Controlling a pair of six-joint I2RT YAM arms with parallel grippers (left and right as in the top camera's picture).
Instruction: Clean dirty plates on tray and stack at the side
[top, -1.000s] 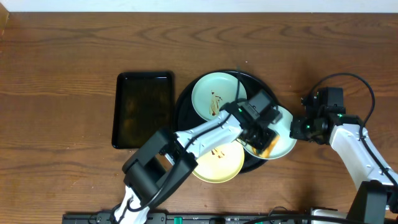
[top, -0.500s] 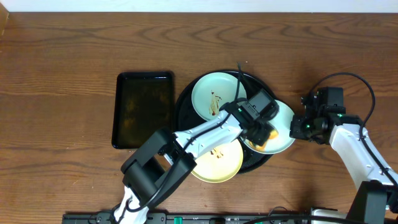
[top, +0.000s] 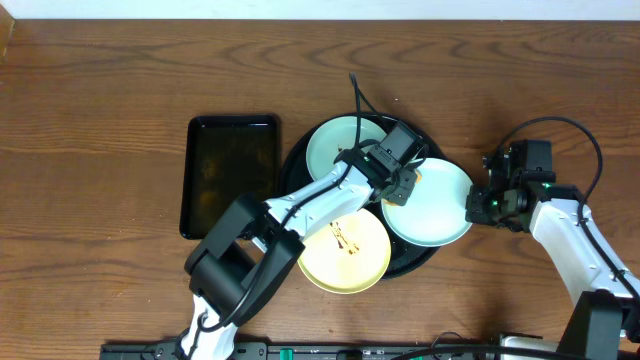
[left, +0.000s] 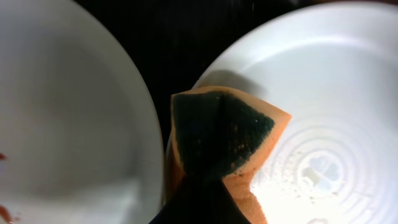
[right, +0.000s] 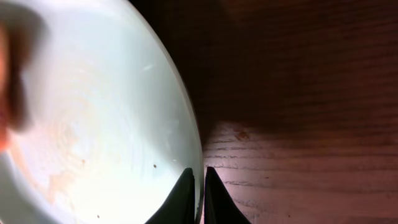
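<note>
Wood-grain counter (top: 100, 80) carries the round black tray (top: 295, 158). Left fingers (top: 398, 183) pinch an orange-green sponge (left: 217, 134) over the left edge of its right mint plate (top: 435, 210); right fingers (top: 474, 208) pinch that plate's right rim.

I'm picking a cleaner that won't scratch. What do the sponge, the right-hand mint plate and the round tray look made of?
The sponge looks like soft orange foam with a coarse dark green scouring face. The mint plate seems plastic: smooth, with moulded concentric rings. The round tray is glossy black, plastic or lacquered; the sheen doesn't settle which.
</note>
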